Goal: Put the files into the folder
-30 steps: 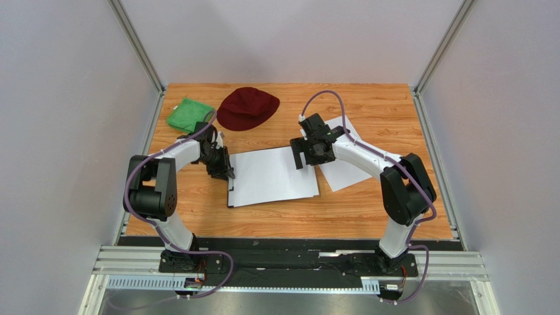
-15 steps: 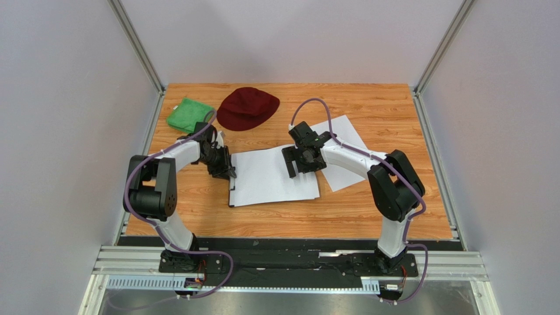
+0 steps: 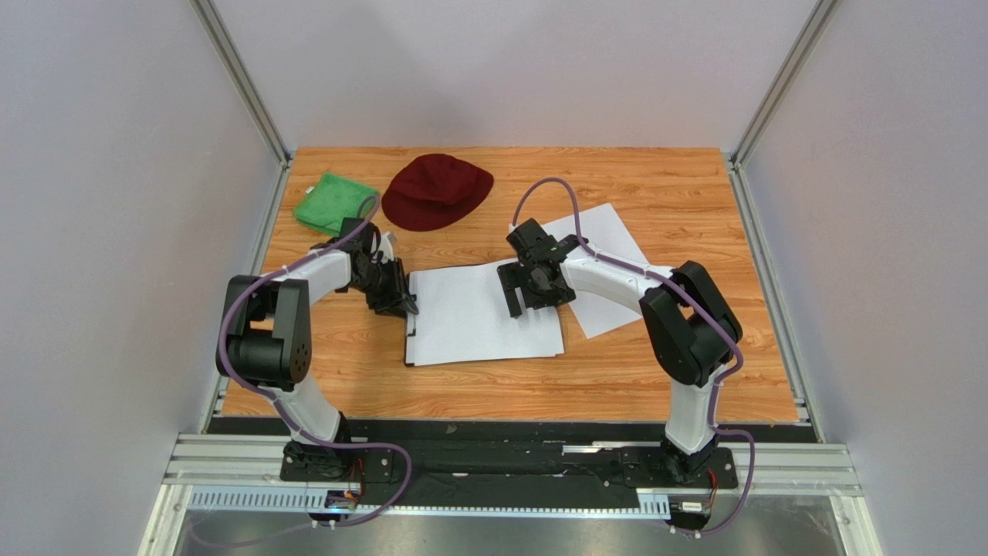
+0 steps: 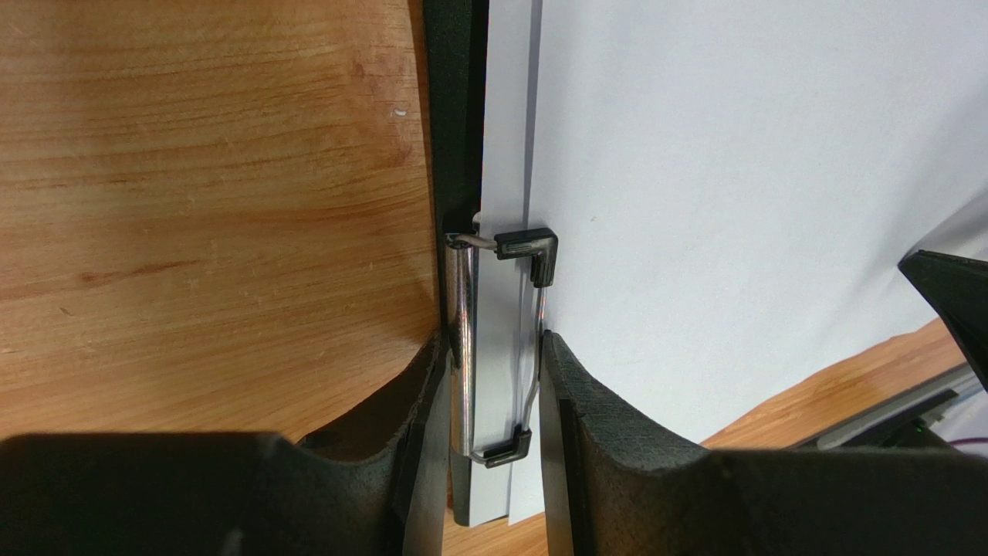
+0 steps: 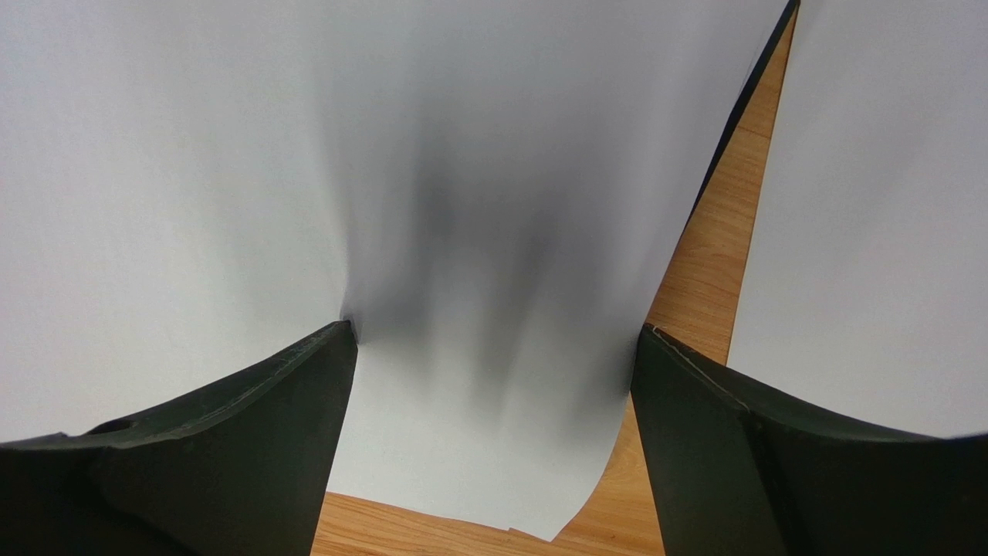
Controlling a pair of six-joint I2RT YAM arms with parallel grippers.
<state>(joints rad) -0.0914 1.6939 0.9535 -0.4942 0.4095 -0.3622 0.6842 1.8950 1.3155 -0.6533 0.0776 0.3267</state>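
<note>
The files point(image 3: 481, 313) lie on the folder point(image 4: 455, 116) mid-counter point(image 3: 649, 185), where the left end effector point(image 4: 495, 348) pinches the clip point(image 4: 462, 301) at its left edge and the right end effector point(image 5: 493, 348), spread wide, rests on the top sheet.

Bright even light, crisp overhead view, soft grey shadow on paper sheet point(image 5: 487, 266)

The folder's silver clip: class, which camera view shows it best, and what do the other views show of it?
The left wrist view: the silver clip sits mid-frame, its wire lever and black tips sharp, between the left gripper's jaws. The top external view largely hides it under that gripper; the right wrist view shows none of it.
</note>
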